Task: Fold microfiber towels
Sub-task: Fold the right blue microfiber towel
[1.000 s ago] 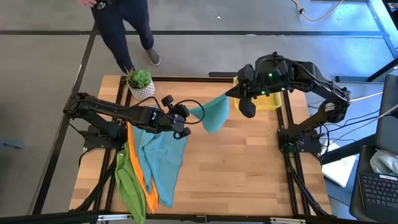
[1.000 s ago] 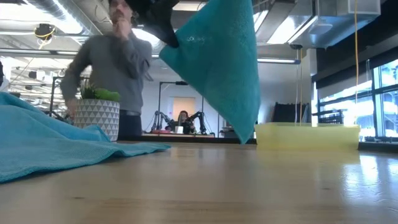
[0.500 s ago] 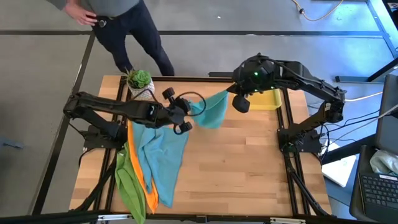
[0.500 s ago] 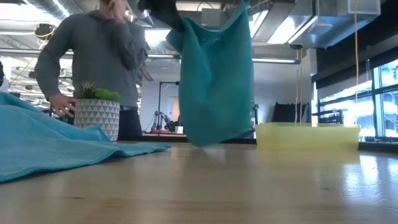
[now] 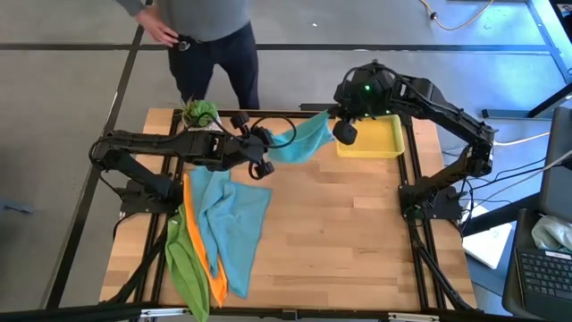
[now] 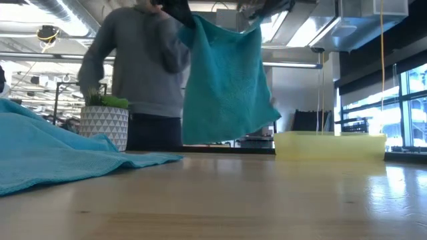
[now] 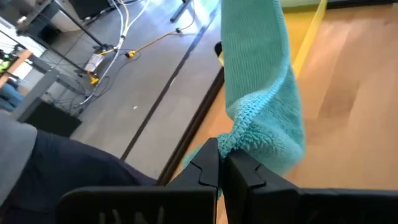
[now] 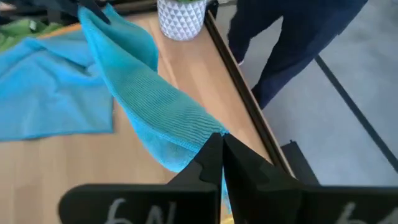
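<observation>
A teal microfiber towel hangs spread between my two grippers over the table's far middle. My left gripper is shut on its left upper corner, my right gripper on its right upper corner. In the low view the towel hangs as a sheet, its lower edge clear of the tabletop. More towels lie piled at the table's left: a light blue one on top, an orange one and a lime green one partly under it. My left gripper pinches one corner of the teal towel between its two shut fingers, and the hemmed edge bunches right at the fingertips. The cloth runs away from the fingers toward the other arm, lifted clear of the table. My right gripper pinches the opposite upper corner between its two shut fingers, slanting down from the table's right. The cloth runs from there toward the left arm with a slight sag and hangs below, off the table.
A yellow tray sits at the far right, just behind the right gripper. A potted plant stands at the far left edge. A person stands just beyond the far edge. Bare wood fills the middle and right.
Both grippers have gone toward the table's far edge, the left one rising, the right one sinking a little. The teal towel, which hung in a slanting point from its held corners, now hangs spread out as a sheet between them.
</observation>
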Available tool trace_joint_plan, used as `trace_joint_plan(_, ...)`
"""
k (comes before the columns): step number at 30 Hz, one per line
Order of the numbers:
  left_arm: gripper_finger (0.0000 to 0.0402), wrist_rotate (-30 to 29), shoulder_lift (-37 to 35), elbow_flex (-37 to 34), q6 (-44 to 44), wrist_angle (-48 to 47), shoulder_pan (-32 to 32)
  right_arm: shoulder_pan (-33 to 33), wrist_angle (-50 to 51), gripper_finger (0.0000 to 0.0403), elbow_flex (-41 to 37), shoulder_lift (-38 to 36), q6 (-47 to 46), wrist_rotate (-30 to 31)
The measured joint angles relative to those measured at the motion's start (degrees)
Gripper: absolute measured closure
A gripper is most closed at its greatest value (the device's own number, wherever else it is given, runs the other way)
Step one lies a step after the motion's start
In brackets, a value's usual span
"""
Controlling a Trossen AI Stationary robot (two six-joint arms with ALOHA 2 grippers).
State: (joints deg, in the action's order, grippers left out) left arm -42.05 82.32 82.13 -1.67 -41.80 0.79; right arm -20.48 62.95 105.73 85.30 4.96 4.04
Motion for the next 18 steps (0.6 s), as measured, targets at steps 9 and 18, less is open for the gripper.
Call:
trace_joint_plan(9, 0.0402, 12.5, 1.0, -2.4, -12.2, -3.2, 4.2, 1.9, 6.3, 0.0389, -13.8, -0.4, -5.3, -14.1)
trace_joint_plan(18, 0.0401, 28.4, 4.6, -11.0, -29.8, -0.5, 11.6, 10.3, -0.7, 0.0389, -34.2, -2.7, -12.1, -25.9)
